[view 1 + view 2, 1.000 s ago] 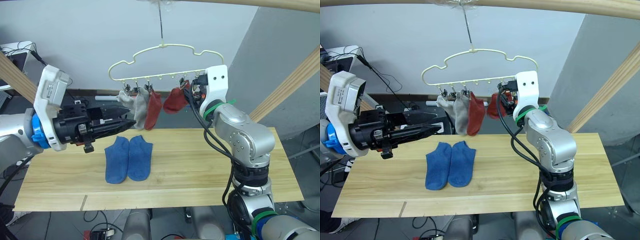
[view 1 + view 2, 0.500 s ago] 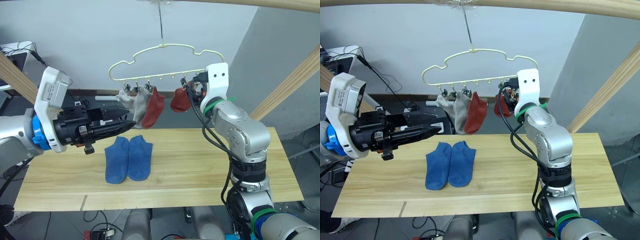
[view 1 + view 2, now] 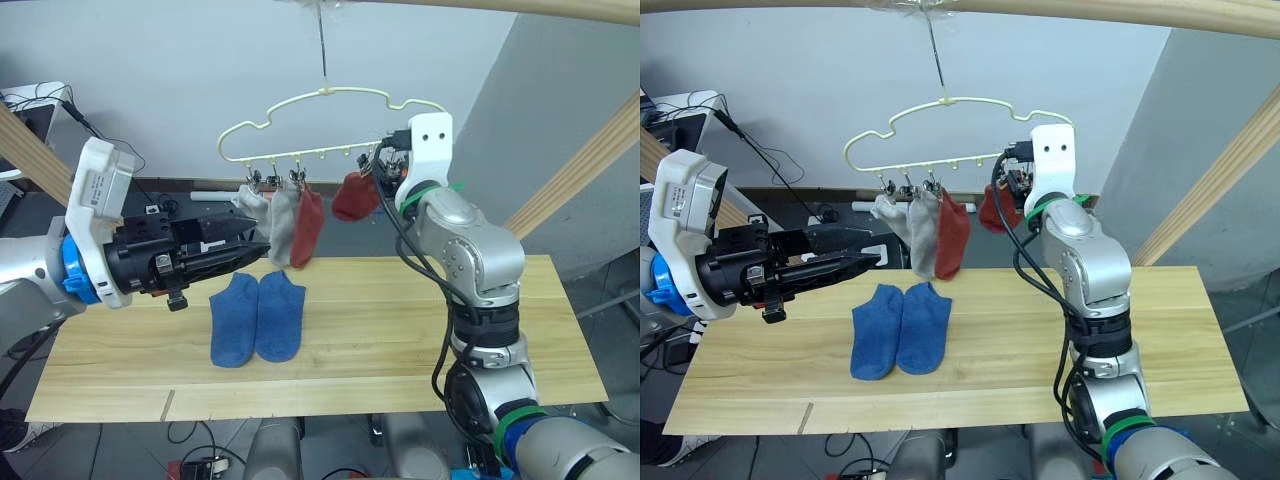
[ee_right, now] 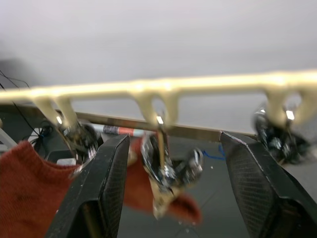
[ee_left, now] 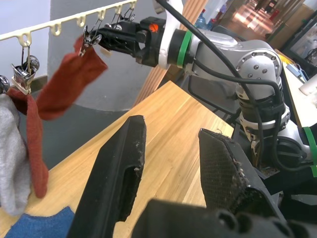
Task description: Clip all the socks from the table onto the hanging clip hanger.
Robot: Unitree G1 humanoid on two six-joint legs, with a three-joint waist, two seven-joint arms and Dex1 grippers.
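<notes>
1. Hanging from a thin rod under a wooden beam (image 3: 1120,12): pale yellow clip hanger (image 3: 330,122), wavy on top, with a row of small metal clips along its lower bar.
2. Clipped at the hanger's left end, side by side and touching: two light grey socks (image 3: 272,212) and one rust-red sock (image 3: 306,226), all hanging straight down above the far edge of the table (image 3: 400,340).
3. Further right along the bar, apart from those three: second rust-red sock (image 3: 354,195), bunched up, hanging at a clip just beside the right gripper (image 4: 171,148).
4. Raised to the hanger's right end: right gripper, fingers spread wide on either side of one metal clip (image 4: 163,171) in the right wrist view. Red fabric just behind that clip; hard to tell through the blur whether the clip actually bites the sock. Nothing pinched between the fingers themselves.
5. Held level over the table's left part, pointing toward the hanging socks: left gripper (image 5: 171,173), fingers parted with a clear gap, holding nothing.
6. Lying flat on the table, below the grey socks: two blue socks (image 3: 256,318), side by side and touching, toes toward the robot.
</notes>
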